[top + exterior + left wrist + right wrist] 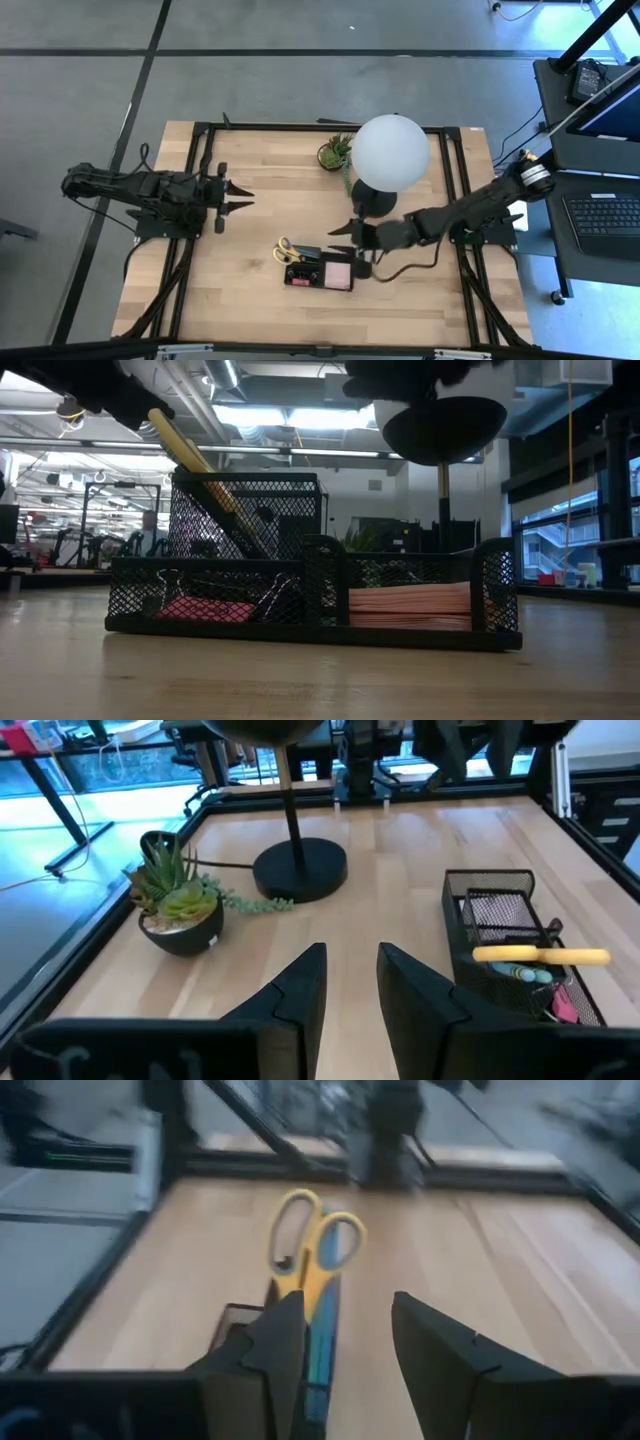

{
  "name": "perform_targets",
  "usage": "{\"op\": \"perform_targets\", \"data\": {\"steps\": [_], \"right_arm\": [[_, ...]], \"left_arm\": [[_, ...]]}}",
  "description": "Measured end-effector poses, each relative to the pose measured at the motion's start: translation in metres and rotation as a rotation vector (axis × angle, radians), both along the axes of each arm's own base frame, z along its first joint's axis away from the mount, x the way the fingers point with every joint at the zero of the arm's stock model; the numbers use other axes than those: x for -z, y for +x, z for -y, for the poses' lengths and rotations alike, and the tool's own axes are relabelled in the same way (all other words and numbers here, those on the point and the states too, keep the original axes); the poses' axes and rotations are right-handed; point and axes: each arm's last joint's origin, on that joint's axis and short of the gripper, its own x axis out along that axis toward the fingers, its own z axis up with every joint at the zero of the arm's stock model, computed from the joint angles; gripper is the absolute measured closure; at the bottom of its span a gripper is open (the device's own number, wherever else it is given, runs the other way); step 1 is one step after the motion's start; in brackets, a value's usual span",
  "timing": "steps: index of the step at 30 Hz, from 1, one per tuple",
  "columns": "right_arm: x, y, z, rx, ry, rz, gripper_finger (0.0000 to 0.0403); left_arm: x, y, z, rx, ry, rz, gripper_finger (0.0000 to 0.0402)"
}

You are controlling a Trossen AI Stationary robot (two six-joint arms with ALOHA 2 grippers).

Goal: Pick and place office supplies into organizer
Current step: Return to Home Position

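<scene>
High view: the organizer [318, 271] sits near the middle of the bench [230, 290], with the scissors [285, 250] leaning in its tall left-end compartment, yellow handles sticking out, and the pink sticky pad [337, 272] lying flat in the section to the right. The jaws of the right arm [440, 218] hang partly open and empty just beside the organizer, near the lamp base [372, 203]. Those of the left arm [160, 190], slightly parted and empty, are well apart at the bench's left side.

Tips of scissors [312, 1245] out of sight behind right claw [345, 1305].
</scene>
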Motion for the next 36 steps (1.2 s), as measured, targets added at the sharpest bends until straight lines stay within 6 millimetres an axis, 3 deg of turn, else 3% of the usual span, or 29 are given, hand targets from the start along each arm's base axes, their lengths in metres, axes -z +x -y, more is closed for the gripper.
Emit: {"op": "perform_targets", "data": {"steps": [3,7,13,17,22,31,36], "right_arm": [[0.017,-0.015,0.017,-0.091,0.014,0.082,0.0249],[0.042,-0.043,0.037,-0.064,0.026,0.059,0.0249],[0.063,-0.088,0.046,-0.209,0.101,0.144,0.0249],[0.084,-0.117,0.055,-0.186,0.174,0.16,0.0249],[0.107,-0.144,0.075,0.013,0.208,0.16,0.0249],[0.106,-0.151,0.104,0.21,0.066,0.211,0.0249],[0.102,-0.154,0.113,0.256,0.035,0.218,0.0249]], "left_arm": [[0.001,0.0,0.0,0.0,0.001,-0.007,0.0316],[0.002,-0.001,0.0,-0.001,0.002,-0.022,0.0316],[0.003,-0.001,0.0,-0.008,-0.011,-0.033,0.0315],[0.003,-0.001,0.0,-0.01,-0.01,-0.032,0.0316],[0.003,-0.001,-0.001,-0.033,-0.002,-0.031,0.0316],[0.001,-0.005,-0.005,-0.123,0.079,-0.012,0.0316],[-0.004,-0.021,-0.008,-0.153,0.074,0.053,0.0316]]}}
